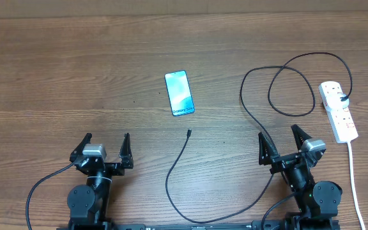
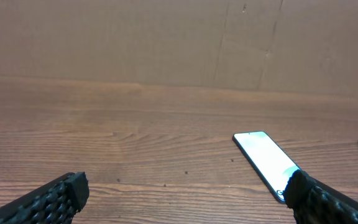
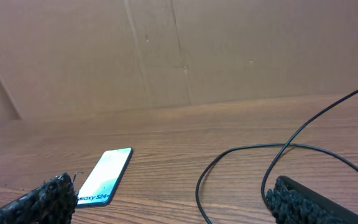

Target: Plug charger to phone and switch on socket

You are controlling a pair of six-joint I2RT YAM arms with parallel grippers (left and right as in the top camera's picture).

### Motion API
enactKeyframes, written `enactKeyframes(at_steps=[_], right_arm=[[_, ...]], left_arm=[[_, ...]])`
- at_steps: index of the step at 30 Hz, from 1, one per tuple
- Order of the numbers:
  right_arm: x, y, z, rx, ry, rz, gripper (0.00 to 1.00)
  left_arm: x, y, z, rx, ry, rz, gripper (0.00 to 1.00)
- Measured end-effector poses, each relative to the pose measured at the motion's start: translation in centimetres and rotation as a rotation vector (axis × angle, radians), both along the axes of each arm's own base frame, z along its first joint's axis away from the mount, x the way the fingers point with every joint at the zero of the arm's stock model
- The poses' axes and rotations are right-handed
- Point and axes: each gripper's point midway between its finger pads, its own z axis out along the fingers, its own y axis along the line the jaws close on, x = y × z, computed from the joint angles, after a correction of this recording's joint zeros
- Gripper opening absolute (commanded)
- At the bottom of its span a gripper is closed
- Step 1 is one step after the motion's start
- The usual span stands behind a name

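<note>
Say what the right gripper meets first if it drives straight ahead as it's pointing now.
Probably the cardboard backdrop: the charger's black cable loops across the table just ahead of the open right gripper, but below its path. The phone lies off to the left of that line. Depth is uncertain.

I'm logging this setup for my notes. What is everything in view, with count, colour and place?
phone: one, lit light-blue screen, flat at table centre.
charger: one, black, loops from the socket across the right side; tip free, near the phone.
socket: one, white with red switches, far right.
white cord: one, runs from the socket toward the near edge.
table: one, brown wood.
cardboard backdrop: brown, behind the table.
left gripper: black, open, near-left.
right gripper: black, open, near-right.
</note>
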Motion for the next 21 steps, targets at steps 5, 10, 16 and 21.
enactKeyframes(at_steps=[5,10,16,21], right_arm=[[-0.4,1.7,0.0,0.0,0.0,0.071,1.0],[-0.4,1.7,0.0,0.0,0.0,0.074,1.0],[-0.4,1.7,0.0,0.0,0.0,0.074,1.0],[-0.4,1.7,0.0,0.0,0.001,0.074,1.0]], left_arm=[[0.0,0.0,0.0,0.0,0.0,0.0,1.0],[0.0,0.0,0.0,0.0,0.0,0.0,1.0],[0.0,0.0,0.0,0.0,0.0,0.0,1.0],[0.0,0.0,0.0,0.0,0.0,0.0,1.0]])
